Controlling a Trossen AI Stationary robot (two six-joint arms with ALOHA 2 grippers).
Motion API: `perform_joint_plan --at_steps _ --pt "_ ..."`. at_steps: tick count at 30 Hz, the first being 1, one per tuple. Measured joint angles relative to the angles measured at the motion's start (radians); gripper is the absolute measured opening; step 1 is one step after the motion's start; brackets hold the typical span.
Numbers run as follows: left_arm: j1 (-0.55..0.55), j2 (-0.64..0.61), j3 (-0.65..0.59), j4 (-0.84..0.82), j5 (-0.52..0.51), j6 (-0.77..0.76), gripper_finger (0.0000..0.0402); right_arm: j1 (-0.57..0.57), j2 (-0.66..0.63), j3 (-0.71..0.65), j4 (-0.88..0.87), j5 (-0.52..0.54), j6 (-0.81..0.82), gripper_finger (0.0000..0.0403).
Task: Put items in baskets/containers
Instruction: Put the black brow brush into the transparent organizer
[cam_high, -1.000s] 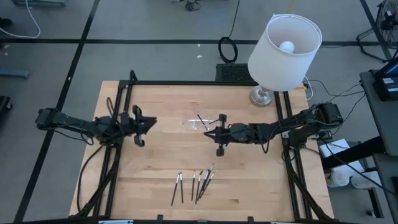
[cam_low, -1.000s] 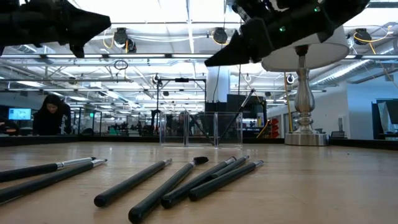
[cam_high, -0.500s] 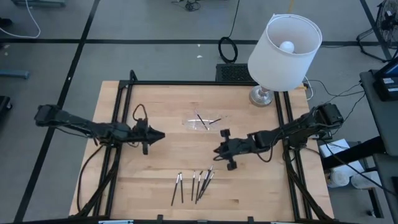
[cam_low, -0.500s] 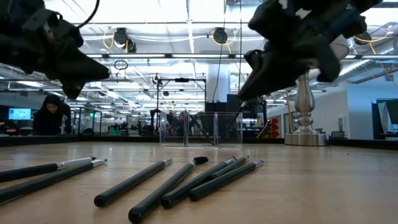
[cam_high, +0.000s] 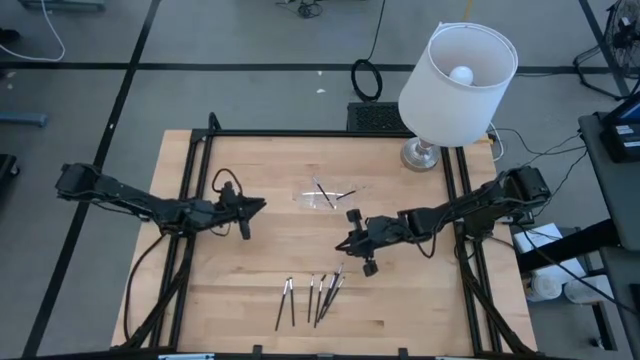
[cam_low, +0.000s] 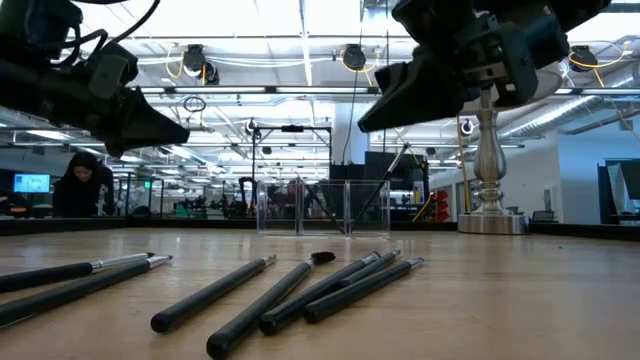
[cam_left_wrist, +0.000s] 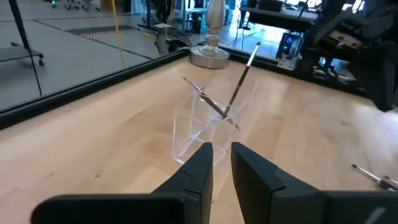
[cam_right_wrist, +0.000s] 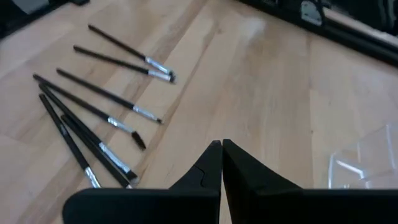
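**Brushes on the surface, two in the clear container**

We record a wooden surface (cam_high: 240, 290) with black rails along its edges.

- Clear container (cam_high: 328, 194): a small transparent box toward the far edge of the surface, near the middle. We see two thin dark brushes in the container (cam_left_wrist: 239, 79) leaning crossed inside it.
- Loose brushes (cam_high: 312, 298): we count seven in the right wrist view, lying close together near the front edge of the surface, around its middle, with lighter metal ferrules. Some touch or overlap one another.
- Right gripper (cam_high: 346, 242): above the middle of the surface, between the clear container and the loose brushes. Its fingers are closed together and hold nothing.
- Left gripper (cam_high: 260, 204): above the surface toward its left edge, pointing at the clear container. Its fingers stand slightly apart and hold nothing.
- Lamp (cam_high: 456, 80): white shade on a metal base, at the far right corner of the surface.
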Motion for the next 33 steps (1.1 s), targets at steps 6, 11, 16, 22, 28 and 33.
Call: perform_joint_plan --at_steps 6,11,16,22,28,33 --pt "0.0 0.003 0.0 0.013 0.116 0.028 0.0065 0.0 -0.001 -0.056 0.124 0.0 0.034 0.0" --pt "0.0 0.003 0.0 0.039 0.14 0.049 0.0065 0.012 -0.002 -0.08 0.179 -0.036 0.026 0.0" --pt "0.0 0.003 0.0 0.066 0.127 0.102 0.0065 0.055 -0.002 -0.082 0.148 -0.025 -0.084 0.0" --pt "0.0 0.003 0.0 0.086 0.068 0.13 0.0065 0.072 -0.002 -0.082 0.201 0.027 -0.004 0.0" --pt "0.0 0.003 0.0 0.112 0.067 0.13 0.0065 0.081 -0.002 -0.057 0.215 0.029 0.071 0.0" --pt "0.0 0.003 0.0 0.131 0.066 0.13 0.0065 0.102 0.069 0.087 0.186 0.025 0.073 0.0"
